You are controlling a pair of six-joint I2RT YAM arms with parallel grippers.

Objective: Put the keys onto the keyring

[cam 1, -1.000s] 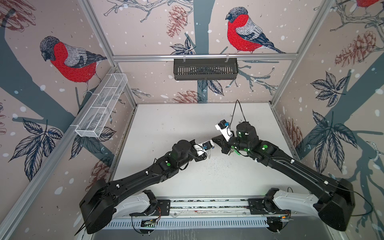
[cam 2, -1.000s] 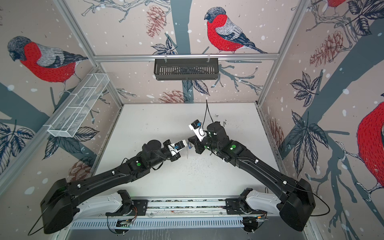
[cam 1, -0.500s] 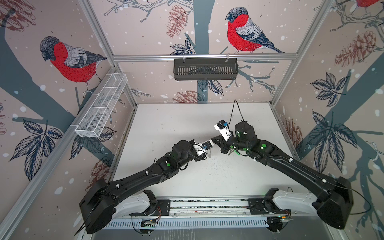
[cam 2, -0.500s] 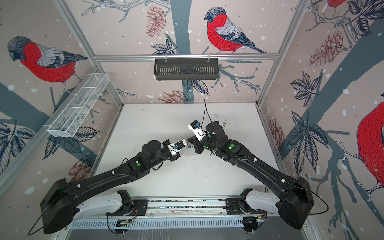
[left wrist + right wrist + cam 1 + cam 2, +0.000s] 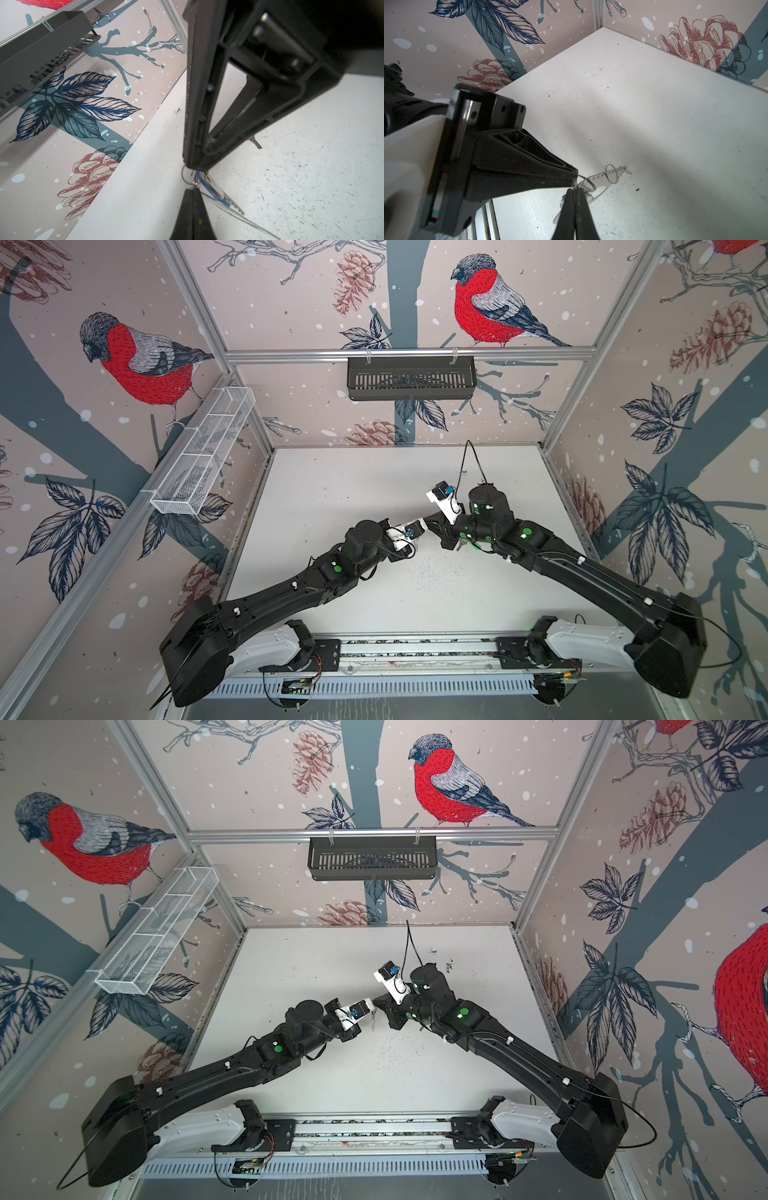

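- Bird-print walls enclose a scuffed white desk (image 5: 374, 489).
- Hands: left hand (image 5: 192, 193) and right hand (image 5: 574, 193) are both pinched shut, tips meeting on the keyring (image 5: 602, 176), held above mid-desk.
- Progress: threading appears under way; no key confirmed on.
- Position: blue tag (image 5: 207, 187) lies against the keyring; one key (image 5: 256, 143) shows beside the right hand.
- Keyring: flat, translucent grey, hole-dotted edge, thin wire rings (image 5: 611, 173).

White table (image 5: 332, 489) fills the lower middle of both top views, its surface peppered with dark specks (image 5: 434, 572) and fine scratches (image 5: 299, 164). Right of centre a small silver key (image 5: 460, 546) seems to lie on it, though it may hang clear; its head is hidden.
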